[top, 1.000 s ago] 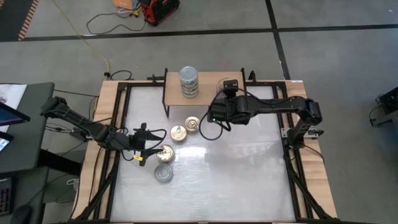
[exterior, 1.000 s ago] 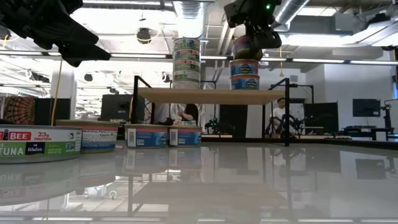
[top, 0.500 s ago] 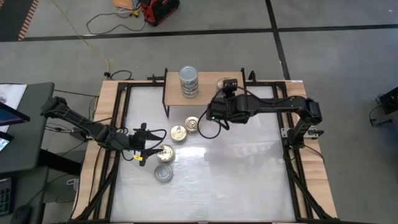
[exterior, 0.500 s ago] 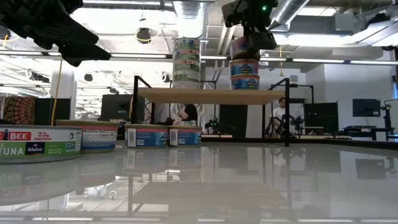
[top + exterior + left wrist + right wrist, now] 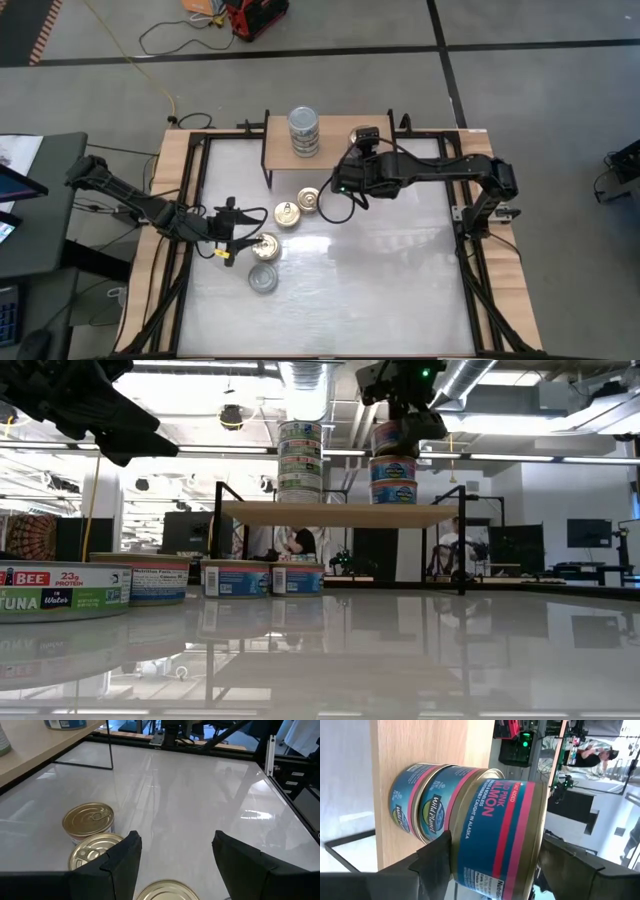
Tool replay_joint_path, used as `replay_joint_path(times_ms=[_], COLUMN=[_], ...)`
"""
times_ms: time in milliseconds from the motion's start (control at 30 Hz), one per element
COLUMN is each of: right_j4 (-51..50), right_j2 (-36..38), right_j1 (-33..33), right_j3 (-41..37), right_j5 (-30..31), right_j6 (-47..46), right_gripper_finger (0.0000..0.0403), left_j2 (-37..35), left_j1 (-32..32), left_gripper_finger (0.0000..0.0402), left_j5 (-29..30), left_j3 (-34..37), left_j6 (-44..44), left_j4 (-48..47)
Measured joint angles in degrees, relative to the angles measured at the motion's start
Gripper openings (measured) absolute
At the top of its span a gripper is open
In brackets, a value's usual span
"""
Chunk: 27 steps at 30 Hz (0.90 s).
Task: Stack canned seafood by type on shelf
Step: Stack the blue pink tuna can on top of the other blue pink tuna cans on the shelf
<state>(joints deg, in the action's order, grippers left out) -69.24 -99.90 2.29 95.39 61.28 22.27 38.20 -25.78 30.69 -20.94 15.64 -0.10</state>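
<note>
Moved: right gripper (image 5: 402,432) now stands with its jaws spread wider around the pink-banded round salmon tin (image 5: 495,837) than a second ago; that tin sits squarely on the two-tin pile instead of tilted, and the arm has hardly moved.
Right claw: fingers (image 5: 432,855) flank the top tin on both sides; whether they press it or have let go cannot be told.
Hidden: from above, the right arm covers most of that pile; only a sliver shows beside the wrist.
Left claw: left gripper (image 5: 175,852) hovers well above the white tabletop near its left edge, its two dark fingers parted and holding nothing; a gold pull-tab tin (image 5: 165,891) lies just below it, cut off by the frame.
Shelf: light-wood rectangular board on thin black legs (image 5: 335,135), at the tabletop's back edge.
Tall stack: silver-lidded cylindrical tins (image 5: 303,131) piled near the shelf's left end, four high in the low view.
Loose tins: two gold-lidded tins (image 5: 298,208) side by side just in front of the shelf; one gold-lidded tin (image 5: 265,247) and one silver-lidded tin (image 5: 263,279) by the left claw.
Surfaces: tabletop glossy and mirror-like; tin walls wrapped in printed paper labels.
Open room: tabletop's front and right parts bare; shelf's right end free beyond the salmon pile.
</note>
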Motion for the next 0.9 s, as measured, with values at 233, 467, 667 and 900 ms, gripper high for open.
replay_joint_path(times_ms=[233,467,667,900], right_j4=[3.6,5.4,5.5,5.1], right_j2=[0.0,0.0,0.0,0.0], right_j1=[0.1,0.2,0.4,0.8], right_j3=[0.0,0.0,2.3,5.0], right_j5=[0.1,0.3,0.2,-5.0], right_j6=[3.7,6.6,6.1,3.9], right_gripper_finger=[0.0307,0.0307,0.0307,0.0307], left_j2=[0.0,0.0,0.0,0.0], left_j1=[0.0,0.0,0.0,0.0], left_gripper_finger=[0.0233,0.0233,0.0233,0.0233], left_j5=[0.2,0.2,0.2,0.1], left_j3=[0.0,0.0,0.0,0.0], left_j6=[0.0,0.0,0.0,0.0], left_j4=[0.0,0.0,-0.3,-0.3])
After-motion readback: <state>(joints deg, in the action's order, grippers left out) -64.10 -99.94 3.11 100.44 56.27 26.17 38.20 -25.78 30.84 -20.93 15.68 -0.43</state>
